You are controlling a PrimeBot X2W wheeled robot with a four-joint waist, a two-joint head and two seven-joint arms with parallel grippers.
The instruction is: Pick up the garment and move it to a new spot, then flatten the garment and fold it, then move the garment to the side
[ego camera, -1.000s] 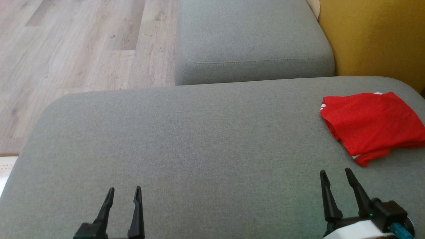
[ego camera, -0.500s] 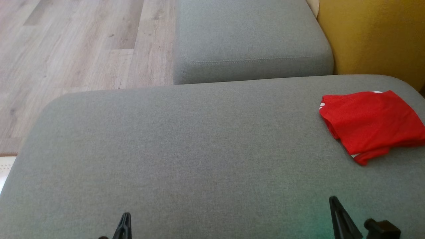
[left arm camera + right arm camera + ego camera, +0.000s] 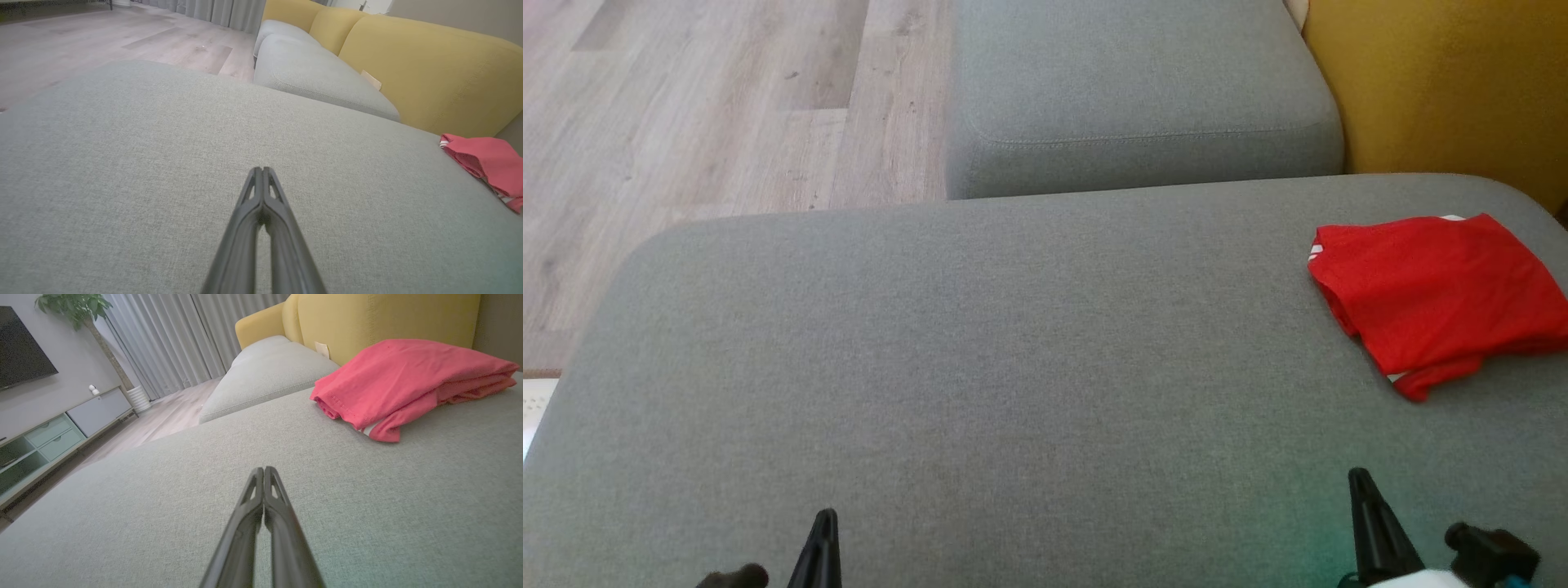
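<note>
The grey cushion [image 3: 1013, 367] is matt, coarse-woven cloth; the red garment [image 3: 1429, 294] is thin, fine-knit fabric; the floor [image 3: 686, 122] shows pale wood grain.

A folded red garment [image 3: 1433, 298] lies at the right edge of a grey cushion [image 3: 980, 367].

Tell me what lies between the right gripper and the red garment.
Bare grey cushion and nothing else lies between the shut right gripper and the folded red garment. The right wrist view shows that stretch plainly, and the head view agrees.
</note>
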